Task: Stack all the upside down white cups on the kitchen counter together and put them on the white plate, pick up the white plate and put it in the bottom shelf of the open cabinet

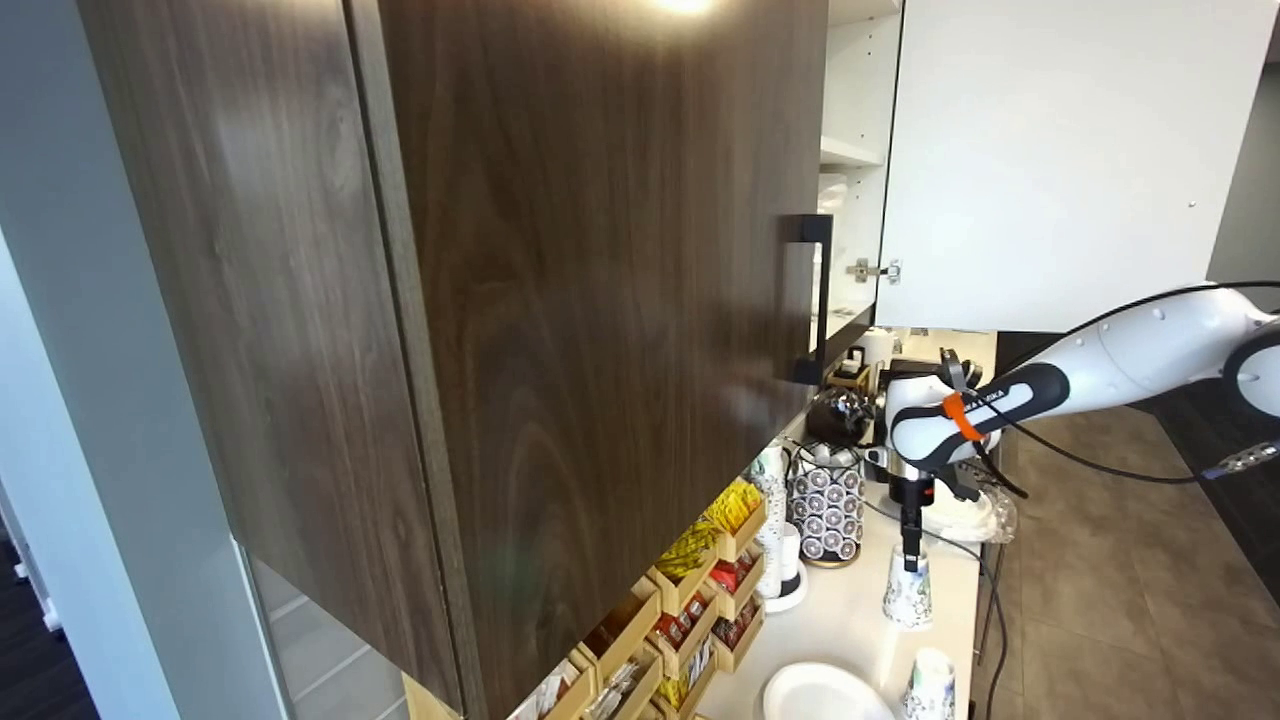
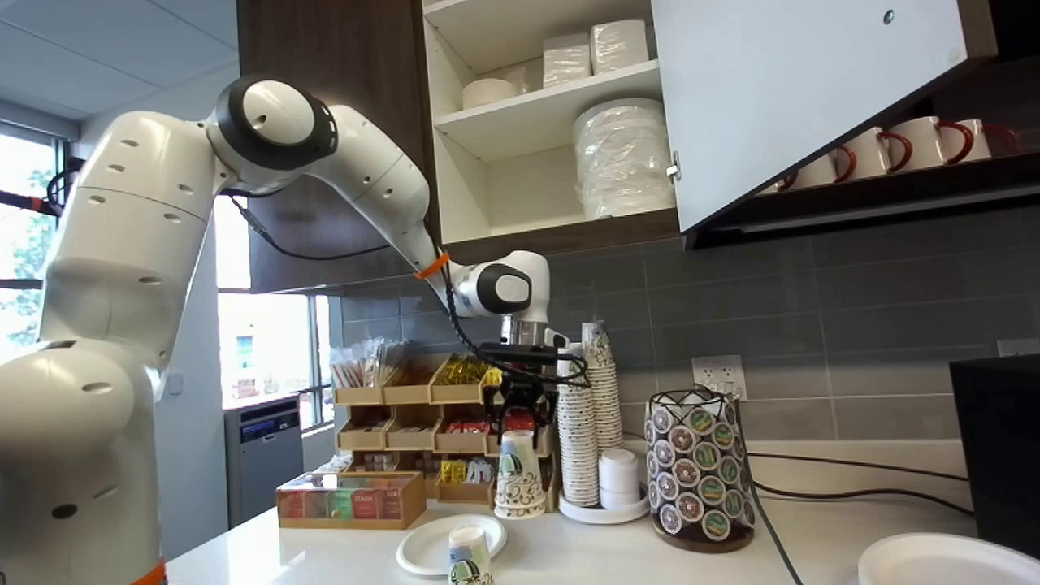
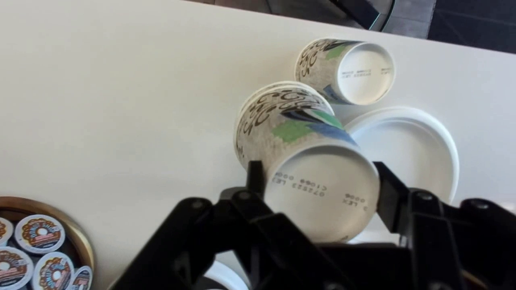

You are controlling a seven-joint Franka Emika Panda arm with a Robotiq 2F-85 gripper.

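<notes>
Bench [image 3: 121,100]: smooth, white, beneath claw [image 3: 317,169].
Claw: part-closed, gripping upended patterned white paper cup [image 2: 520,479].
Stacking: likely step; next, lower onto matching paper cup [image 3: 346,71] off claw's side.

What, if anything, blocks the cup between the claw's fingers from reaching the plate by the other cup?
Nothing visible does. In an exterior view, only counter shows between that cup and the plate. The other cup stands beside the plate, off that line.
</notes>
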